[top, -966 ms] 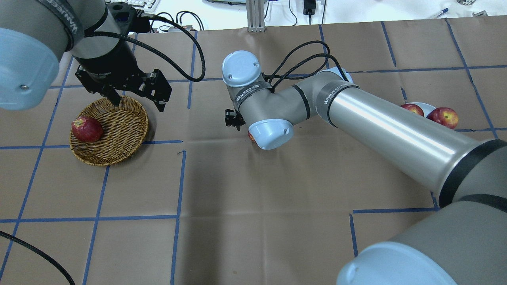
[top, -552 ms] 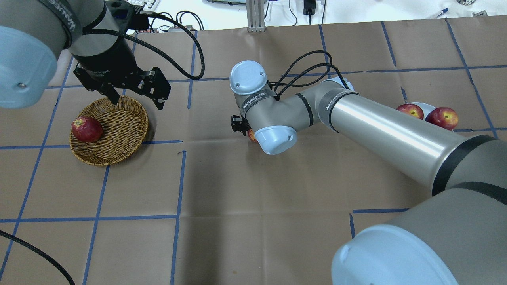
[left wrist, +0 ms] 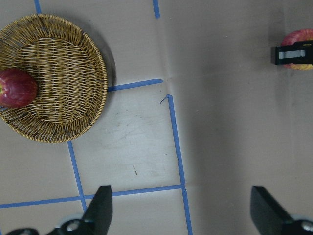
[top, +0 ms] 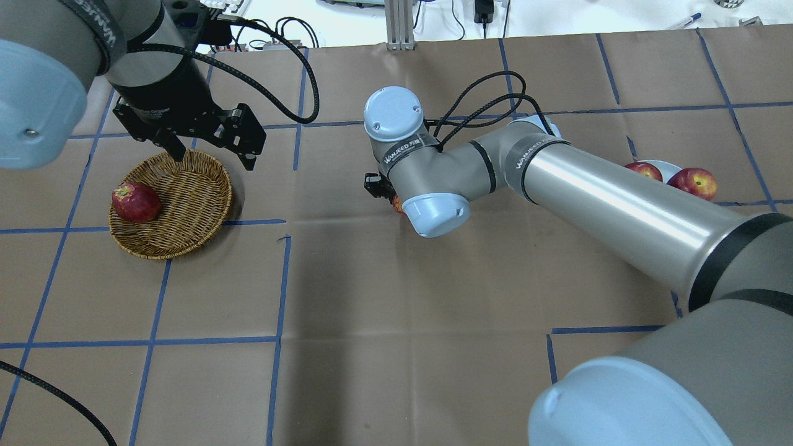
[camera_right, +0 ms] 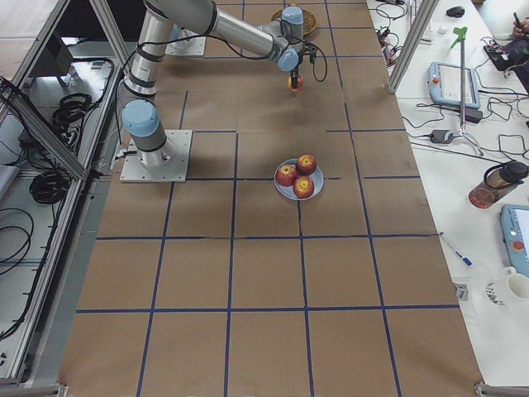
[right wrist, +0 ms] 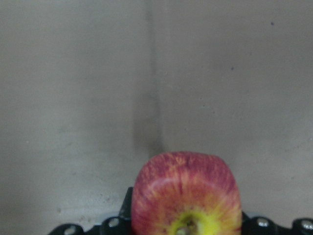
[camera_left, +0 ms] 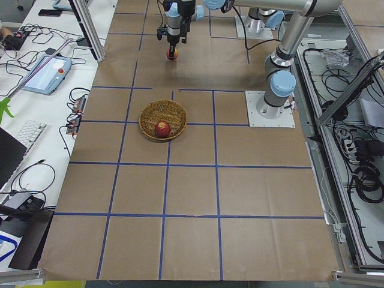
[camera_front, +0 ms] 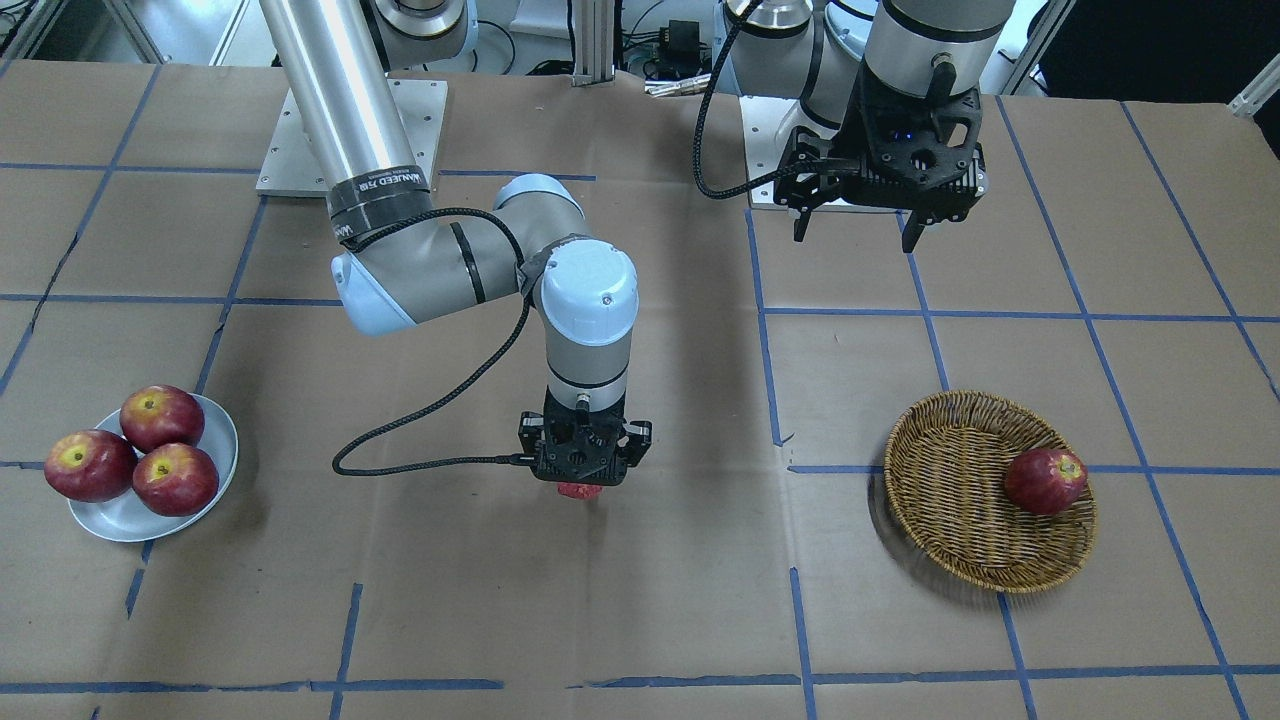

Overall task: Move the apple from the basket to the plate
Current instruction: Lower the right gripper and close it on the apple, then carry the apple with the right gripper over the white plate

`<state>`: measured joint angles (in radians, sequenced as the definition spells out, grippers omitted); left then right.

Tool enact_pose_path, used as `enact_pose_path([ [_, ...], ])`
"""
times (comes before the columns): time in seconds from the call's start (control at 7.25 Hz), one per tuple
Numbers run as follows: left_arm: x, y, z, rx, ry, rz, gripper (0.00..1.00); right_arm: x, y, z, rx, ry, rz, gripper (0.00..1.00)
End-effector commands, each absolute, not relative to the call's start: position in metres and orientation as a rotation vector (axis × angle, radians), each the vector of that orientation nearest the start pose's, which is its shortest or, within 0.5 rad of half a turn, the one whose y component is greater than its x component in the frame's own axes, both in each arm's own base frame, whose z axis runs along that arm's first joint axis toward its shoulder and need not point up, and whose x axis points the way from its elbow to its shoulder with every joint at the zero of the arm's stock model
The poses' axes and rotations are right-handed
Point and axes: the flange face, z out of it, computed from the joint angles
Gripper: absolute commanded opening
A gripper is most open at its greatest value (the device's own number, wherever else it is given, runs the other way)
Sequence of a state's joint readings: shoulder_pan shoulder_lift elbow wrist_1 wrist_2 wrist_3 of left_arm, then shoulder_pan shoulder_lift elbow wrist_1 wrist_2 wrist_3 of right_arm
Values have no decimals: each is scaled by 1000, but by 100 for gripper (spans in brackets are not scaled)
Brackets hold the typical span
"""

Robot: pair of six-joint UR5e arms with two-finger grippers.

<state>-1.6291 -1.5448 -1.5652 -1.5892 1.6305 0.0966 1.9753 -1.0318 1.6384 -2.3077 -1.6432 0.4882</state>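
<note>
Front view: brown-paper worktop (camera_front: pixel 640 600) gridded with blue tape; right hand (camera_front: pixel 583 478) gripping the apple (camera_front: pixel 580 491), midway between basket (camera_front: pixel 950 500) and plate (camera_front: pixel 125 520).
Overhead: left hand (top: pixel 212 158) spread wide, empty, raised beside the basket.
Side views: a white desk (camera_left: pixel 57 138) with a keyboard (camera_left: pixel 27 135) runs alongside the worktop.
Right wrist: streaky apple against plain paper.

Apple (camera_front: pixel 580 491) seemingly midway between basket (camera_front: pixel 950 495), plate (camera_front: pixel 125 520)
</note>
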Motion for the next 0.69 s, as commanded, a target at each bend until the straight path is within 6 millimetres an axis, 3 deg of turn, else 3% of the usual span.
enact_pose_path([
  [0.0,-155,-474,502,238,3072,-19,99,330,-556,278,224,3129,-253,49],
  [0.14,-155,-474,502,238,3072,-19,99,282,-558,315,215,3144,-246,49],
  [0.28,-155,-474,502,238,3074,-20,99,221,-565,337,199,3169,-218,49],
  [0.55,-156,-474,501,238,3075,-20,99,96,-552,351,54,3206,-193,49],
])
